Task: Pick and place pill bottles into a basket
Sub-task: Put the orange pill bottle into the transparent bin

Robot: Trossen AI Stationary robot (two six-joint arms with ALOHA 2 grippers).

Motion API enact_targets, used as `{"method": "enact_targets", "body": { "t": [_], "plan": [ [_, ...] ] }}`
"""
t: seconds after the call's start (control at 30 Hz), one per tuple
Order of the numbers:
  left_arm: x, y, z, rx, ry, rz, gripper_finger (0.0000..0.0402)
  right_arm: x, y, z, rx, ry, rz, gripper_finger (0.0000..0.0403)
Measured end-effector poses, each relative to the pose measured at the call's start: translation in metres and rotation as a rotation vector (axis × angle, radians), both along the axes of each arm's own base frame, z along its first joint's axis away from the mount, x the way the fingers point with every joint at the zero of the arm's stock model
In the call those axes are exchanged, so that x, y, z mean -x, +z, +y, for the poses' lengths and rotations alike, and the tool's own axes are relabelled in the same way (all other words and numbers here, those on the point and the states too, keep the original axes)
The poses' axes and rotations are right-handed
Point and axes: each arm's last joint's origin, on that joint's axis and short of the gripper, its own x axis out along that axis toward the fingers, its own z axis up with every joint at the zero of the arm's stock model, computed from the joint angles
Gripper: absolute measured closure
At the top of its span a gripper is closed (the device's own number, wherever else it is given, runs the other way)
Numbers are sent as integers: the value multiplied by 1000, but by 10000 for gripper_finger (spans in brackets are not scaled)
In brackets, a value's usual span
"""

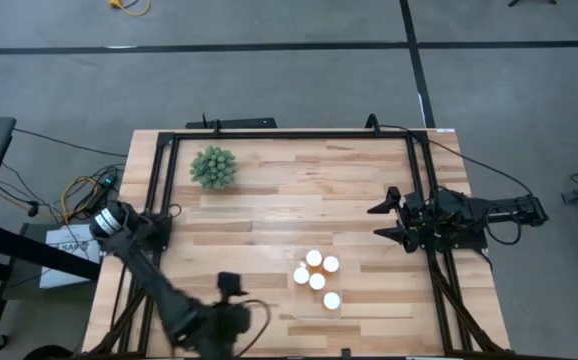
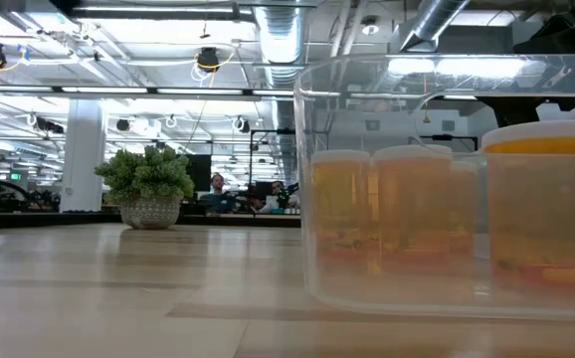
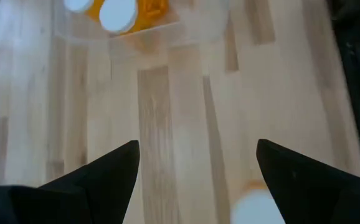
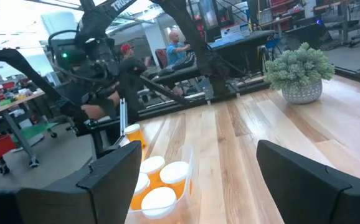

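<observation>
Only legible writing: part of a word on the left arm's link in the right wrist view, its end cut off. Left gripper [image 3: 195, 180] low over the table [image 1: 269, 210] near its front edge, fingers spread wide, nothing between them; one white cap blurs beside a fingertip. Right gripper [image 1: 384, 220] at the right side, also spread, empty. Basket [image 1: 321, 285] front-centre w/ five pill bottles [image 1: 315, 258] upright inside. Plant [image 1: 213, 167] back-left. Wood-plank top, black frame [image 1: 289, 135]; open workshop w/ people seated behind.
</observation>
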Motion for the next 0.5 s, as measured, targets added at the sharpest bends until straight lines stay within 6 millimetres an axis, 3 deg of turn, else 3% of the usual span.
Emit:
{"method": "enact_targets", "body": {
  "t": [0.27, 0.5],
  "plan": [
    [68, 9, -30, -9, 42, -78, 89, 0, 0, 0, 0, 0, 0, 92],
    [106, 0, -50, 126, 145, -235, 89, 0, 0, 0, 0, 0, 0, 92]
  ]
}}
